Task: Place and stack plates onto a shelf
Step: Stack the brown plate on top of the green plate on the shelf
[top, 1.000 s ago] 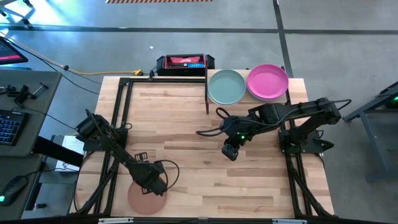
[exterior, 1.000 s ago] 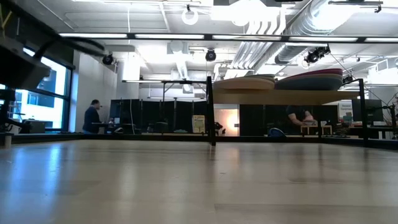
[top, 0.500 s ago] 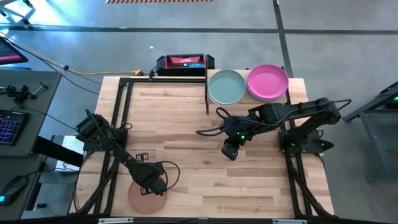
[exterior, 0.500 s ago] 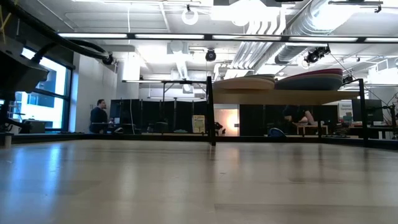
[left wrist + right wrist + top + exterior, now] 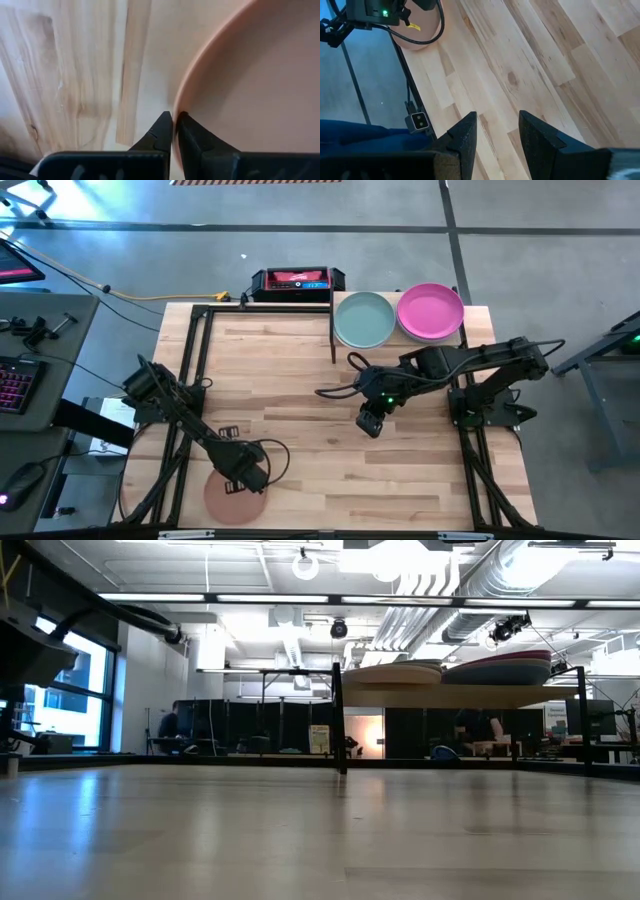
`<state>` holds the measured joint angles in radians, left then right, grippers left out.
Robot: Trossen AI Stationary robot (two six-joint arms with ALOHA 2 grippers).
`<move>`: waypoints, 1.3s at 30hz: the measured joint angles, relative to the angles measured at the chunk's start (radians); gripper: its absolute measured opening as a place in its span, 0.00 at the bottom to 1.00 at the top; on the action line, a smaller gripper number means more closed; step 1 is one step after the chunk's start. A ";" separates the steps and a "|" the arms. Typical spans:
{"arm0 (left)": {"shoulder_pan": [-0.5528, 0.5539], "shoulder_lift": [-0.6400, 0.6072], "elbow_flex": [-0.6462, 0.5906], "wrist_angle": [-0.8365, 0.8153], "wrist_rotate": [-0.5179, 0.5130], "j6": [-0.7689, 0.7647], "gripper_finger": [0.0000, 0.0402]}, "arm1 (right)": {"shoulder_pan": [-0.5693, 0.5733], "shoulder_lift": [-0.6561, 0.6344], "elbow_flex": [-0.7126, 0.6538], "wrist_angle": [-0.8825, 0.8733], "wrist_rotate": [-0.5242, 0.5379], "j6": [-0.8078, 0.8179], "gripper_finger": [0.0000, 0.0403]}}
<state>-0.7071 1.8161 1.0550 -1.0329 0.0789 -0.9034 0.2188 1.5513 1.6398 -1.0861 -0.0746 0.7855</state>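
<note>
A terracotta plate (image 5: 228, 500) lies flat near the table's near left corner; it fills the right part of the left wrist view. My left gripper (image 5: 247, 478) points down at its far rim and is shut on it. My right gripper (image 5: 370, 426) hangs open above the table's middle right, with only bare wood between its fingers (image 5: 497, 118). A teal green plate (image 5: 363, 319) and a magenta plate (image 5: 430, 311) sit side by side on the shelf (image 5: 440, 696) at the far right. My left gripper (image 5: 174, 120) pinches the plate's raised rim (image 5: 176, 106) between its two fingers, one fingertip inside the plate and one outside over the table. The fingers come steeply from above. The plate still lies flat on the wood.
A red and black device (image 5: 297, 280) sits beyond the far edge. Black frame rails (image 5: 192, 370) run along the table's left and right sides. A cable (image 5: 275, 455) loops beside the left wrist. Bare wood spreads across the middle. People move in the room behind.
My left gripper has shut on the plate's rim, with the arm staying in place. The plate has not moved. A person in the room behind has walked toward the right.
</note>
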 joint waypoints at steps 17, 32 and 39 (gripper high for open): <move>0.009 0.003 0.227 -0.215 -0.112 0.073 0.01 | 0.000 0.000 0.000 0.000 0.003 0.000 0.31; 0.160 0.003 0.484 -0.438 -0.246 0.153 0.01 | -0.027 0.000 0.000 -0.038 0.048 -0.100 0.31; 0.320 0.002 0.581 -0.502 -0.318 0.229 0.01 | -0.088 -0.001 0.000 -0.135 0.049 -0.209 0.31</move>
<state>-0.3871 1.8183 1.6356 -1.5346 -0.2393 -0.6746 0.1311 1.5507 1.6398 -1.2215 -0.0257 0.5764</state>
